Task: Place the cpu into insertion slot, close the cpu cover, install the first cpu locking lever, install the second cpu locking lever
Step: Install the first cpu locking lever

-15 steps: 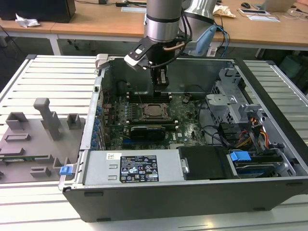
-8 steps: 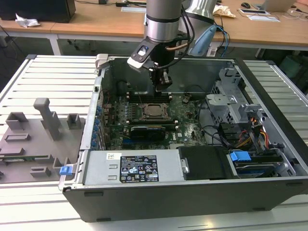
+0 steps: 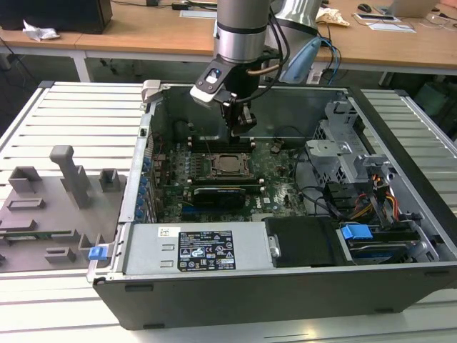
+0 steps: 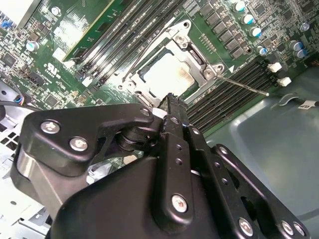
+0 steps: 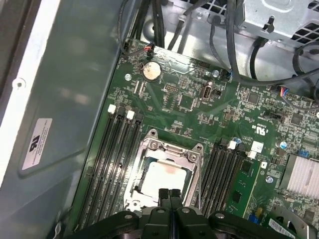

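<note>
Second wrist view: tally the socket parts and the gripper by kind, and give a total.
Silvery-beige square metal-topped cpu: 1
Thin silvery metal-frame cpu cover: 1
Thin silvery wire locking levers: 2
Black metal gripper: 1
Total: 5

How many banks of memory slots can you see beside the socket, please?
2: one bank between the socket and the case wall, one on the socket's opposite side. The end effector covers some board, so more may be hidden.

A robotics lab: an open computer case (image 3: pixel 285 293) on a slatted metal bench (image 3: pixel 86 114), wooden desks (image 3: pixel 143 39) behind.
</note>
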`<control>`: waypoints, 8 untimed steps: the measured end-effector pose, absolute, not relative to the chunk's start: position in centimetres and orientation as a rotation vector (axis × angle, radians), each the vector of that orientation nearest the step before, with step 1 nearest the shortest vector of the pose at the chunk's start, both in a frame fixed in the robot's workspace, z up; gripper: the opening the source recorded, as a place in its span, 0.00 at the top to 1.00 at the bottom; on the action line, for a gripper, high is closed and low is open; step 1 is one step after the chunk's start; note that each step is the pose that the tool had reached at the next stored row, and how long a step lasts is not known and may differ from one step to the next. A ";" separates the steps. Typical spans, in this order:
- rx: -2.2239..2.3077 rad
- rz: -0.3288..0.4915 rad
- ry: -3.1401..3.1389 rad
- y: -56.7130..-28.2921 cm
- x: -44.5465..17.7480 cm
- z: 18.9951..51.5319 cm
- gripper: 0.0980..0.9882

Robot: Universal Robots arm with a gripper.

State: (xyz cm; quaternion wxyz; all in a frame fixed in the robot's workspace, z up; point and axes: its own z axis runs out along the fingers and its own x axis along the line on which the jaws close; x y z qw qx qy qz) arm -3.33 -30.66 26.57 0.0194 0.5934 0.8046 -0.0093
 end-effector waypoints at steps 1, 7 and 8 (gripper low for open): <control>1.837 -0.029 2.500 -30.7 -3.3 26.6 0.99; 1.739 -0.026 2.568 -30.7 -3.4 26.6 0.99; 1.722 -0.026 2.580 -30.7 -3.4 26.5 0.99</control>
